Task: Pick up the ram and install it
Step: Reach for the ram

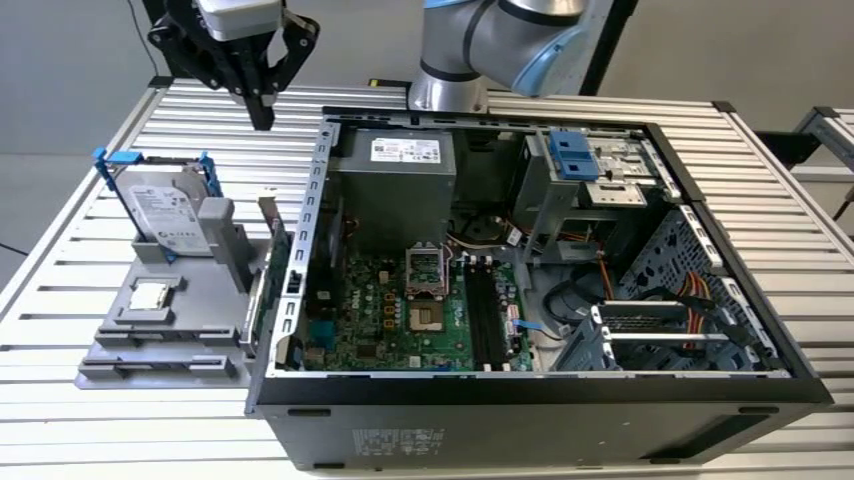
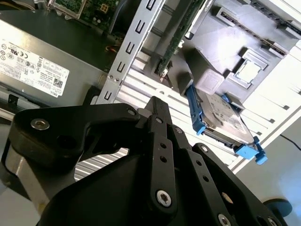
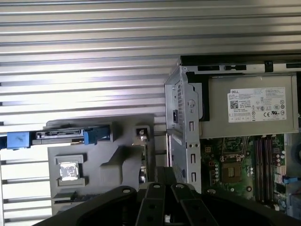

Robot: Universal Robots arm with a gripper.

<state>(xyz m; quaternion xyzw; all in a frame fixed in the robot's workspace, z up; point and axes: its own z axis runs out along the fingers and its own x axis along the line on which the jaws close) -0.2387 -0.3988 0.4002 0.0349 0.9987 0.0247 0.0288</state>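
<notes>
- While the gripper (image 1: 263, 118) hung high over the slatted table (image 1: 80, 150), beyond the far end of the gray holder (image 1: 200, 310) and just outside the computer case (image 1: 534, 390), the approach before the pick was judged to be the step in hand.
- Fingers (image 3: 159, 186) were seen drawn together with nothing between them.
- The ram was not told for certain. A thin dark strip in a low slot (image 3: 70, 197) of the holder, on the side of the processor (image 1: 150, 295) away from the hard drive (image 1: 167, 210), was judged the likeliest.
- Memory slots (image 1: 487, 315) on the motherboard (image 1: 387, 320) looked unfilled, so installing was judged not yet done.
- The next move was judged to call for spread fingers, travel over the holder, and a straight descent onto the stick's thin upper edge, lined up along its length.
- The hard drive, with blue rails, was stood upright at the holder's far end, nearest the gripper. The processor was laid flat just beside it.
- An expansion card (image 1: 274, 260) was stood on edge between the holder and the case wall.
- The upright drive and card were judged likely to crowd a descent.
- The case wall was judged to be a barrier on the carry to the slots, with the power supply (image 1: 394, 175) close by.
</notes>
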